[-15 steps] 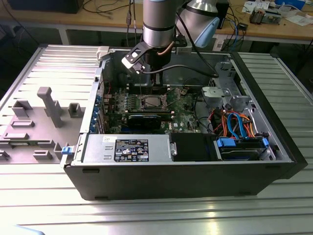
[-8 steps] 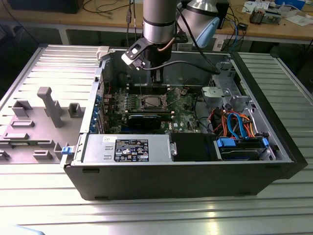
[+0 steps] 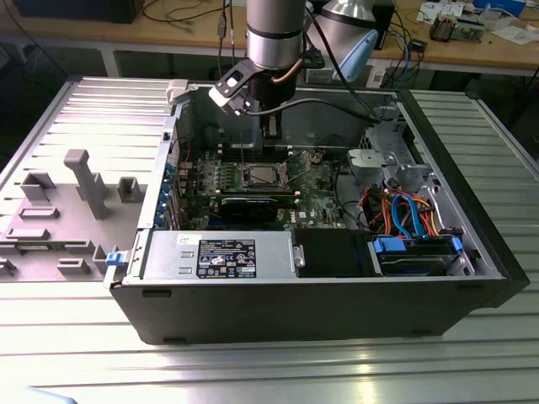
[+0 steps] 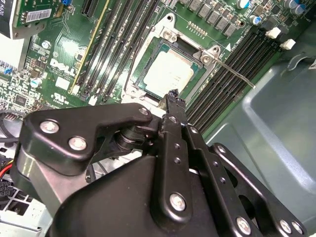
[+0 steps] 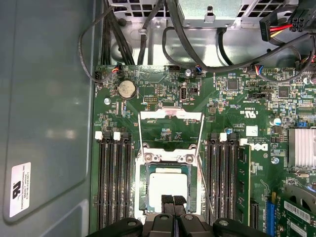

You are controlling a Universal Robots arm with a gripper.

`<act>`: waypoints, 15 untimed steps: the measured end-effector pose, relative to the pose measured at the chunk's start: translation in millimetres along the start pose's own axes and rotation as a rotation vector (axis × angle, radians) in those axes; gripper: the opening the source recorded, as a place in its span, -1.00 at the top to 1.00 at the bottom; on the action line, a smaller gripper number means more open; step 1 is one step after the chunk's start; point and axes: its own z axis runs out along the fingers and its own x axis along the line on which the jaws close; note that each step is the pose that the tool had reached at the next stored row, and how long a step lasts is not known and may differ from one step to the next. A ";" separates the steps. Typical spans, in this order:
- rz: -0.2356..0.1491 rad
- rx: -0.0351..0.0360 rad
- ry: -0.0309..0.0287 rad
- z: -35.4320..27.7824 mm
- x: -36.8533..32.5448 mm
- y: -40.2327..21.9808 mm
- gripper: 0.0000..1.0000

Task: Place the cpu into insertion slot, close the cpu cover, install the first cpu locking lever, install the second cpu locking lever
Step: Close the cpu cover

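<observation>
One pincer is carried on the arm inside an open computer case. It is held above the green motherboard, and a gap is seen beneath it in the exterior view. In both wrist views its fingertips are pressed together, and nothing is gripped between them.

The cpu is found just past the fingertips, almost in line with them, and apart from them. It is seated flat in the insertion slot, with its dull silver top fully exposed. In the second wrist view the same chip is framed by the slot's dark edge, just ahead of the closed tips.

The cpu cover is swung open and is seen on the far side of the slot from the pincer, with board components showing through its square window. It leans back from the slot rather than standing upright.

A thin locking lever is unhooked and juts out from a corner of the slot, off to one side of the fingertips.

Banks of long black memory slots flank the pincer on both sides. A round coin cell lies well beyond the cover.
</observation>
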 end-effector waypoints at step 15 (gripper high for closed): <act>0.000 0.0000 0.0000 0.1 -0.2 8.1 0.79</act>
